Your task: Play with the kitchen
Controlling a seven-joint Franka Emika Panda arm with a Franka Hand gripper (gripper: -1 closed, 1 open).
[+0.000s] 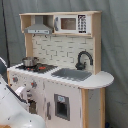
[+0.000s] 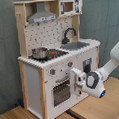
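Observation:
The kitchen (image 1: 65,55) is a tall white and light-wood toy with a hood, a small microwave (image 1: 72,23), a black faucet (image 1: 82,59) and a grey sink (image 1: 72,74). A small metal pot (image 2: 39,52) stands on its black-red stovetop. In the second exterior view the kitchen (image 2: 31,72) faces my white arm, which reaches in from the second exterior view's right. My gripper (image 2: 75,78) hovers just in front of the lower front panel, beside the oven door (image 2: 61,90) and below a knob (image 2: 70,64). In the first exterior view the gripper (image 1: 22,92) shows at lower left.
The kitchen stands on a wooden surface (image 2: 108,105) against a grey curtain (image 2: 106,18). My arm's bulky white link (image 1: 12,112) fills the first exterior view's lower left corner. A second cabinet door (image 1: 61,106) sits under the sink.

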